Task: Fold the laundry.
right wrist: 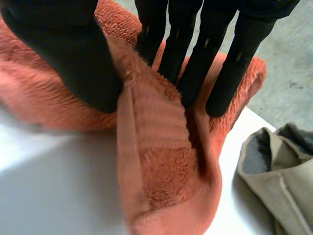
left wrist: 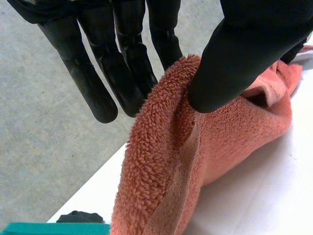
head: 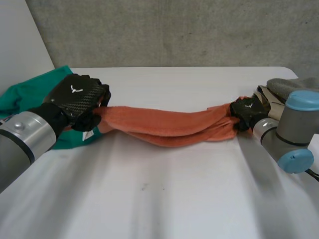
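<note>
Orange terry towel (head: 169, 127) pinched thumb-to-fingers at opposite ends by left hand (head: 79, 97), right hand (head: 247, 110); stretched between, likely for straightening before folding.

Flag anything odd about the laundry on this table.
The orange terry towel stretches bunched like a rope between the left hand and the right hand, each pinching one end, rather than spread flat for folding.
</note>
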Motion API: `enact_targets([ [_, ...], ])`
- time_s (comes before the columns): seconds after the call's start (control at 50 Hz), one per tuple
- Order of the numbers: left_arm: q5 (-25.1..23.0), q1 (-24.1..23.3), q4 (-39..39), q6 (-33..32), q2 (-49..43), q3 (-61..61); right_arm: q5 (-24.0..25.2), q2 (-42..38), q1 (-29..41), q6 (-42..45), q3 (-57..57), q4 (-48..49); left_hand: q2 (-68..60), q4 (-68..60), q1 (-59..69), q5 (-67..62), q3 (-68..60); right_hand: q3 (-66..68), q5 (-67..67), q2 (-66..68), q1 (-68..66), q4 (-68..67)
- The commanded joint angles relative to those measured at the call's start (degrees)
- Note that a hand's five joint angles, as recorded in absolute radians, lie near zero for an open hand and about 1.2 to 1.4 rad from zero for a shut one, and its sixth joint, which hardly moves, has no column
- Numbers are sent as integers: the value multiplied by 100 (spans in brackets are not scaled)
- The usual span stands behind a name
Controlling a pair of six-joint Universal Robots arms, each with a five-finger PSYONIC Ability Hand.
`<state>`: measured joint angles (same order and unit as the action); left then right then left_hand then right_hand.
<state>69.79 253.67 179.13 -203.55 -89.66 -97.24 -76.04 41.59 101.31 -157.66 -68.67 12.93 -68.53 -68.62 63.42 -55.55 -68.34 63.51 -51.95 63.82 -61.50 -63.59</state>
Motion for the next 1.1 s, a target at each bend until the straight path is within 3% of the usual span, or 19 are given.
enact_targets([
  [0.02, 8, 78, -1, 105, 28, 240, 45, 234, -32, 340, 47, -36, -1147, -1138, 1658, -1445, -1166, 1649, -1805, 1618, -1850, -1641],
  [0.12, 17, 95, -10, 97, 81, 495, -16, 1121, -146, 1122, -234, -307, -1147, -1138, 1658, -1445, -1166, 1649, -1805, 1618, -1850, -1641],
  [0.3, 69, 262, -176, 53, 142, 1224, 63, 3186, -550, 2141, -51, -3045, -1147, -1138, 1658, -1445, -1166, 1649, -1805, 1618, -1850, -1641],
  [0.44, 61, 447, -923, 35, -409, 1313, 89, 3584, -902, 2695, 29, -4779, -1147, -1138, 1658, -1445, -1166, 1649, -1805, 1618, -1850, -1641],
  [0.5, 113, 447, -941, 26, -849, 1339, 81, 3523, -876, 2871, -137, -5054, -1147, -1138, 1658, -1445, -1166, 1649, -1805, 1618, -1850, -1641],
  [0.58, 122, 447, -863, -140, -1623, 1584, 72, 3163, -858, 2916, -270, -4862, -1147, -1138, 1658, -1445, -1166, 1649, -1805, 1618, -1850, -1641],
  [0.74, 509, 113, 138, -545, -2819, 3403, -42, 2222, -604, 2205, 265, -3167, -1147, -1138, 1658, -1445, -1166, 1649, -1805, 1618, -1850, -1641],
  [0.82, 702, 16, 1385, -422, -2837, 3993, -288, 2273, -358, 1013, 688, -1388, -1147, -1138, 1658, -1445, -1166, 1649, -1805, 1618, -1850, -1641],
  [0.84, 789, -1, 2023, -318, -2811, 4011, -306, 2318, -340, 817, 645, -1033, -1147, -1138, 1658, -1445, -1166, 1649, -1805, 1618, -1850, -1641],
  [0.92, 1070, -36, 3213, -10, -2435, 3740, -333, 2642, -322, 70, 215, 507, -1147, -1138, 1658, -1445, -1166, 1649, -1805, 1618, -1850, -1641],
  [1.02, 1142, -36, 3216, 140, -2064, 2958, -227, 2890, -331, -143, -217, 492, -1147, -1138, 1658, -1445, -1166, 1649, -1805, 1618, -1850, -1641],
  [1.1, 1150, -80, 3093, 140, -2099, 2255, -96, 2521, -322, -125, -358, 44, -1147, -1138, 1658, -1445, -1166, 1649, -1805, 1618, -1850, -1641],
])
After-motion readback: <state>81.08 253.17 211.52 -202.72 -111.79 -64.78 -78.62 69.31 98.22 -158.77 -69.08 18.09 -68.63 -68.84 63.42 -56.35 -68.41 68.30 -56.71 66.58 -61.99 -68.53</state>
